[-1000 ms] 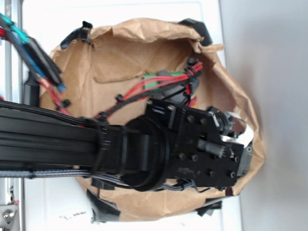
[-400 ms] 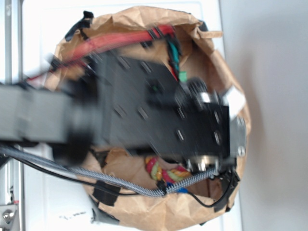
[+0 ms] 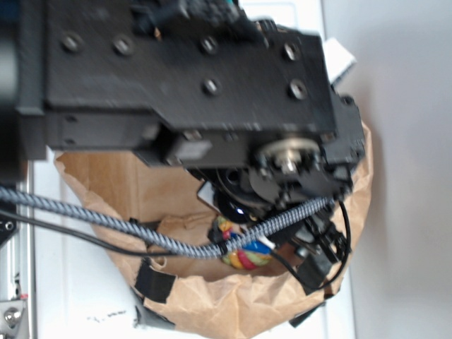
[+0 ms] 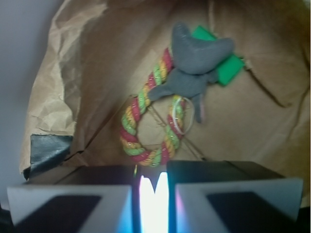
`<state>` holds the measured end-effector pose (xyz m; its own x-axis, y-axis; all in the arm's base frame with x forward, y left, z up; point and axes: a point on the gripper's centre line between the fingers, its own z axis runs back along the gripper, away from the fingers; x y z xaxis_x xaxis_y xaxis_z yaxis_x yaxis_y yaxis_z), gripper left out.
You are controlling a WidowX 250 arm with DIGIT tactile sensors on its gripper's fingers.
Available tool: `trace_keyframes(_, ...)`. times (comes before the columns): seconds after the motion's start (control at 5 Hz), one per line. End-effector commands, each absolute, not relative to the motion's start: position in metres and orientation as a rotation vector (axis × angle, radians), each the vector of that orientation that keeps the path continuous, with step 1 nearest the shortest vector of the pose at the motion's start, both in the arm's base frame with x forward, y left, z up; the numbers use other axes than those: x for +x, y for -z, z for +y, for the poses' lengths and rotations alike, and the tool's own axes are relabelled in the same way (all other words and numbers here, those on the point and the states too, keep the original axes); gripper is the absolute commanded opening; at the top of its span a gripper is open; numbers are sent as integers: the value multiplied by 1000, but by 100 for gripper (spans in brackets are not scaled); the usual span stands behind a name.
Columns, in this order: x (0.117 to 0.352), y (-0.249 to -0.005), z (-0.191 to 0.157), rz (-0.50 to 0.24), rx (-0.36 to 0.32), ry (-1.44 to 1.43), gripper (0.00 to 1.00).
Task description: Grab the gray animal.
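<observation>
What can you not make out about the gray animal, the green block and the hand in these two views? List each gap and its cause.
- Gray animal: absent from the exterior view, hidden by the arm.
- Green block: wrist view shows only its corners; the animal covers the rest.
- Rope ring: exterior view shows only a bit, crossed by the braided cable.
- Hand: cut off by the bottom edge, with glare between the fingers, so its gap is unclear.

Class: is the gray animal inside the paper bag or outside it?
Inside. In the wrist view the gray animal lies on the brown paper bag's floor, over the rope ring and green block.
</observation>
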<state>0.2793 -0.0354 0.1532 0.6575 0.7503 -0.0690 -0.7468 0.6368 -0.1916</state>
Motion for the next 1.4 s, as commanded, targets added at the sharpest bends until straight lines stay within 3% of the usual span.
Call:
trace_keyframes(0.0, 290, -127, 17, -213, -199, -982, 100)
trace_keyframes(0.2, 301, -113, 21, -256, -154, -1023, 100)
trace_keyframes(0.6, 320, -62, 14, -309, 83, -1071, 100)
trace_keyframes(0.8, 318, -45, 5, -308, 140, -1052, 100)
trace_keyframes(1.0, 316, -56, 0, -273, 107, -1079, 0)
trace_keyframes(1.2, 309, -79, -3, -232, 32, -1068, 0)
